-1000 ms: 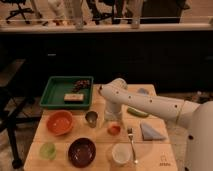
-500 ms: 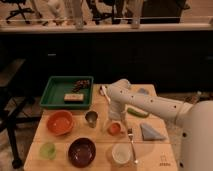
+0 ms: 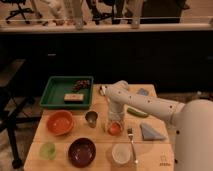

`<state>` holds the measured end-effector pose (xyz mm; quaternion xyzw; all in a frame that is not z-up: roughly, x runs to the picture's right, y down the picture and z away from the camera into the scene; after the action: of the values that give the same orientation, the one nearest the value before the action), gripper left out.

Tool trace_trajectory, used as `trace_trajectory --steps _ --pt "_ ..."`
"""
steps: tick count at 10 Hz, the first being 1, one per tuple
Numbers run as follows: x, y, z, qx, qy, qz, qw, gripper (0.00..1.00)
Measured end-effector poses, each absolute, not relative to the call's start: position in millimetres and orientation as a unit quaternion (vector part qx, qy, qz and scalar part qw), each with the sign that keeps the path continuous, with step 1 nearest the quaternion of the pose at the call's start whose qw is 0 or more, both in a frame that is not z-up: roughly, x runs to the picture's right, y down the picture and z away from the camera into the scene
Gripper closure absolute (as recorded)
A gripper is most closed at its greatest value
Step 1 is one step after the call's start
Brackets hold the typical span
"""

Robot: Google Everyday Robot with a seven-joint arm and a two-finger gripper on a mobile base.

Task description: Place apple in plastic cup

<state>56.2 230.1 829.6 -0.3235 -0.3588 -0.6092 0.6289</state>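
1. Plastic cup (image 3: 48, 150), a pale translucent green, stands upright at the lower left of the frame, on the front row of the wooden surface (image 3: 101, 139), well apart from the apple.
2. Along that same front row, to its right, sit a dark maroon bowl (image 3: 81, 151), a white round cup (image 3: 120, 153) and a fork (image 3: 132, 144) just beside the white cup.
3. In the middle row, an orange bowl (image 3: 60, 122) is at the left and a shiny metal cup (image 3: 91, 118) is right of it.
4. The apple (image 3: 115, 129) rests on the surface at the frame's centre, just right of the metal cup.
5. The tool (image 3: 114, 121) points straight down, right over the apple and at its top; I cannot tell whether it has closed on the fruit or how wide it stands.
6. A grey-blue cloth (image 3: 150, 132) lies to the right of the apple.
7. The white arm (image 3: 147, 104) comes in from the lower right, crossing above a long green vegetable (image 3: 136, 112).
8. A green tray (image 3: 56, 94) sits at the back left, holding a pale block and a dark clump.
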Motion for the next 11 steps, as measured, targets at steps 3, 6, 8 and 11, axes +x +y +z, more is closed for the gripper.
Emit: trace_trajectory --steps 3,6,8,11 --pt "68 233 822 -0.324 -0.355 -0.607 0.633 0.84" --pt "78 233 818 -0.327 -0.349 -0.600 0.641 1.00" --pt "80 225 810 -0.325 -0.340 -0.600 0.647 1.00" --pt "76 204 788 -0.316 -0.317 -0.612 0.652 1.00"
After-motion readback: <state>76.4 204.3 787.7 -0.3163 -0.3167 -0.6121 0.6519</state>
